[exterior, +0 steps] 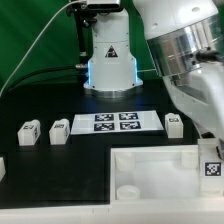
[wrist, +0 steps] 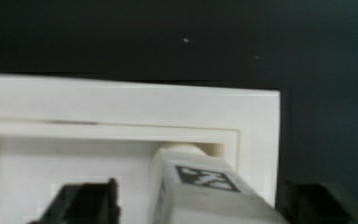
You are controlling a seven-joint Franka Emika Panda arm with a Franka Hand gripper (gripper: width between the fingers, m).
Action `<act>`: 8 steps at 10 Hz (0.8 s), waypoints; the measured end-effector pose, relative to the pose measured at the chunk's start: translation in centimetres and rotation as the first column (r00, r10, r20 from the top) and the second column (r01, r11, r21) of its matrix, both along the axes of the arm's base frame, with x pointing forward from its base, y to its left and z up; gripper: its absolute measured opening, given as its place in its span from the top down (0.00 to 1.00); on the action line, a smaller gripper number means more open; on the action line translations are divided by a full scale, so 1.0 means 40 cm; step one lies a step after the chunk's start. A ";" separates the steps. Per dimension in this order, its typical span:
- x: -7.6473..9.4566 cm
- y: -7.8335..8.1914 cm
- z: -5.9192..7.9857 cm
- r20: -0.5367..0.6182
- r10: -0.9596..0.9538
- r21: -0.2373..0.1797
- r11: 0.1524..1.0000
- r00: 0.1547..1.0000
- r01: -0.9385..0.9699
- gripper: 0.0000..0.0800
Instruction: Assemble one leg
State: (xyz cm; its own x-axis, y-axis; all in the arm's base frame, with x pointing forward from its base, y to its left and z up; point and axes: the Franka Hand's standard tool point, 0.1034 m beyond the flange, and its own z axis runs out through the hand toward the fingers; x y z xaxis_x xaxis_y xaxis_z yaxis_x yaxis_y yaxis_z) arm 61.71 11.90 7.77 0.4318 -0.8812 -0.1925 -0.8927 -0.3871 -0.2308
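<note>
The arm (exterior: 185, 55) rises from its base (exterior: 110, 62) on the far side of the panel (exterior: 160, 168) in the exterior view. It arches over and descends steeply at the panel's edge on the exterior view's right, with the wrist (exterior: 203, 110) pointing downward. The gripper (wrist: 197, 203) hangs low over one corner of the panel, facing down onto it. Its two dark fingers (wrist: 87, 203) stand parted, with a clear gap inside each, and clamp nothing.

Exterior overlooks table (exterior: 40, 105); wrist sits close above panel (wrist: 123, 110).
</note>
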 end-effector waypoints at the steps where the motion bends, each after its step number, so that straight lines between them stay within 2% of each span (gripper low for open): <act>1: 0.000 -0.004 -0.005 0.044 0.193 -0.043 0.981 0.980 -0.192 0.26; 2: 0.001 -0.005 -0.005 0.073 0.315 -0.068 0.948 0.946 -0.311 0.20; 4: 0.001 -0.009 -0.006 0.116 0.542 -0.129 0.839 0.832 -0.529 0.19; 5: 0.003 -0.015 -0.007 0.112 0.728 -0.196 0.683 0.676 -0.704 0.19; 6: 0.018 -0.015 -0.005 0.096 0.808 -0.235 0.586 0.581 -0.776 0.19; 7: 0.017 -0.013 -0.007 0.101 0.738 -0.207 0.672 0.667 -0.711 0.20; 8: 0.016 -0.014 -0.008 0.101 0.746 -0.209 0.662 0.658 -0.719 0.20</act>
State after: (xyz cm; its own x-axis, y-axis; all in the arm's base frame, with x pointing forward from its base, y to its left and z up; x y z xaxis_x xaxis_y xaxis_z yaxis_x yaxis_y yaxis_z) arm 62.35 11.33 7.45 0.9609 -0.2740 0.0408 -0.2575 -0.9377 -0.2333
